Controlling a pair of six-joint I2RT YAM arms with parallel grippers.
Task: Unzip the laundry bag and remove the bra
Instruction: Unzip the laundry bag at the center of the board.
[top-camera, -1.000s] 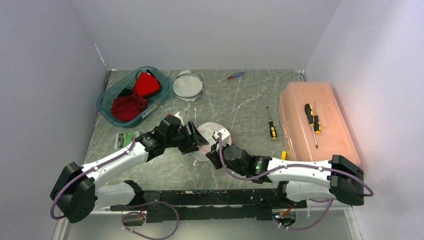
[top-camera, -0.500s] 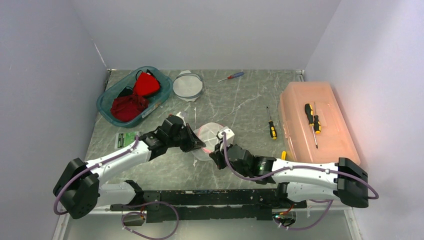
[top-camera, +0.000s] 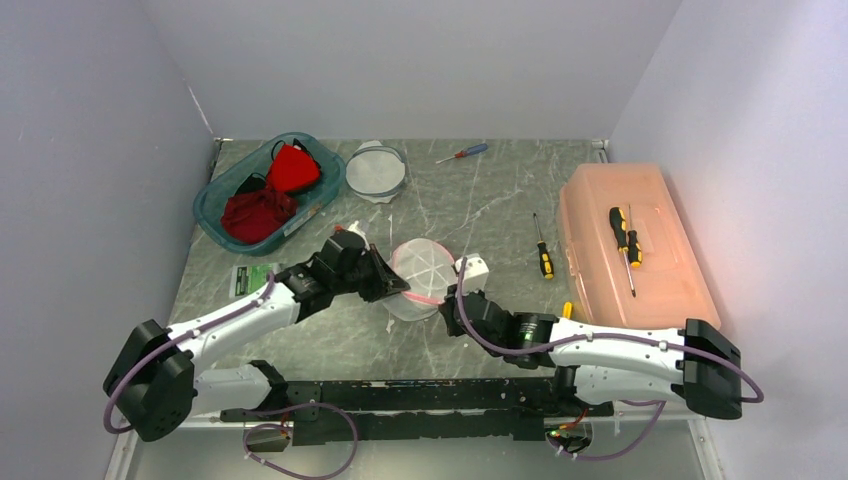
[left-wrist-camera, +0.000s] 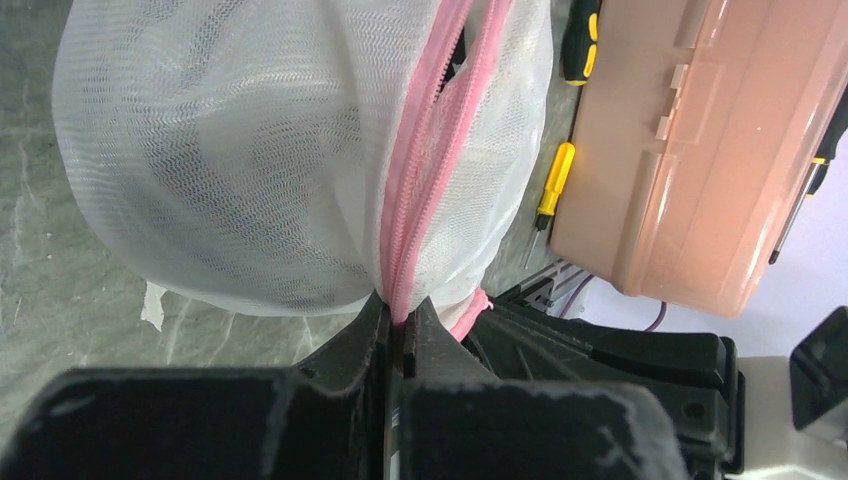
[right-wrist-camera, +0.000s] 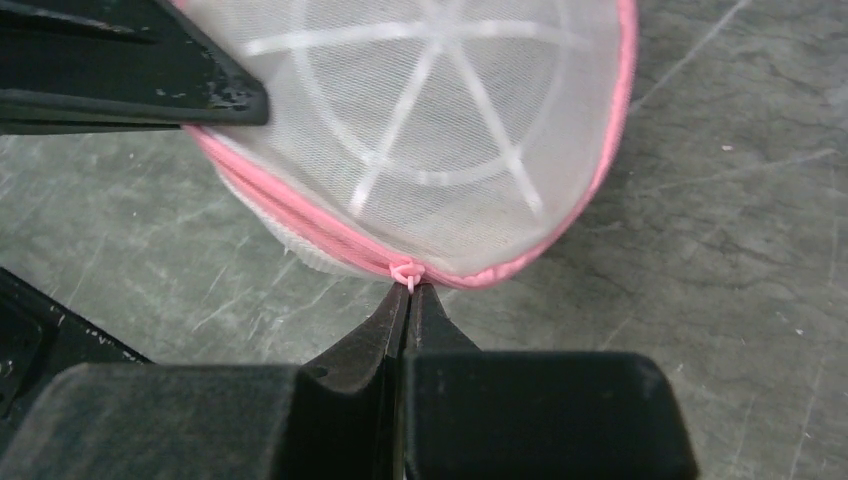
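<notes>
My left jaws clamp the white mesh laundry bag (top-camera: 420, 268) at its pink zip (left-wrist-camera: 402, 255), bracing it while my right jaws pinch the pink knotted pull (right-wrist-camera: 407, 272).

Both arms stretched forward and inward, the left gripper (left-wrist-camera: 400, 315) pinched shut and the right gripper (right-wrist-camera: 408, 290) pinched shut just beside it.

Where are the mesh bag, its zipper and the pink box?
mesh bag (top-camera: 425, 268): top view, its round top.
zipper (left-wrist-camera: 400, 250): left wrist view, lower pink tape.
pink box (top-camera: 680, 270): top view, lid.
</notes>
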